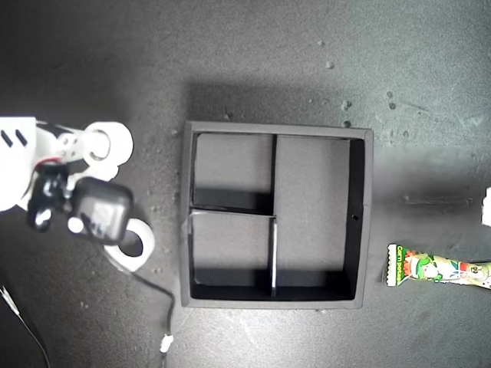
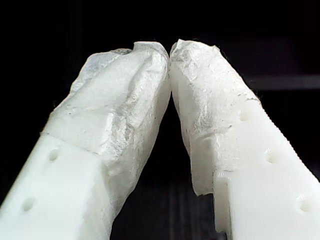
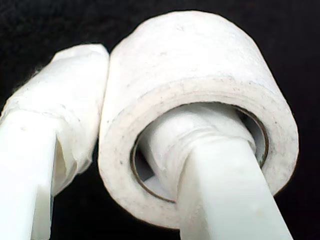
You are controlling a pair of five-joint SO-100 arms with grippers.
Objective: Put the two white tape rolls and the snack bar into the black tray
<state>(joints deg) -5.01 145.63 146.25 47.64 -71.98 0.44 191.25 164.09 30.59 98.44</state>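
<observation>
One white tape roll [image 3: 200, 65] is clamped in my second gripper [image 3: 125, 115], one finger [image 3: 225, 190] through its hole and the other against its outer wall. In the exterior view this tape roll [image 1: 113, 141] is at the left, beside the black tray [image 1: 367, 222], with my second gripper [image 1: 101, 146] on it. The other tape roll [image 1: 141, 245] lies on the table nearby, partly hidden under the arm's black block. The snack bar [image 1: 437, 270] lies off the tray at the exterior view's right. My first gripper [image 2: 170, 50] is shut, its tips touching on nothing.
A thin cable [image 1: 167, 307] with a white plug [image 1: 166, 343] trails beside the tray's corner at the exterior view's lower left. A small white object [image 1: 486, 207] shows at the exterior view's right edge. The tray's compartments hold nothing.
</observation>
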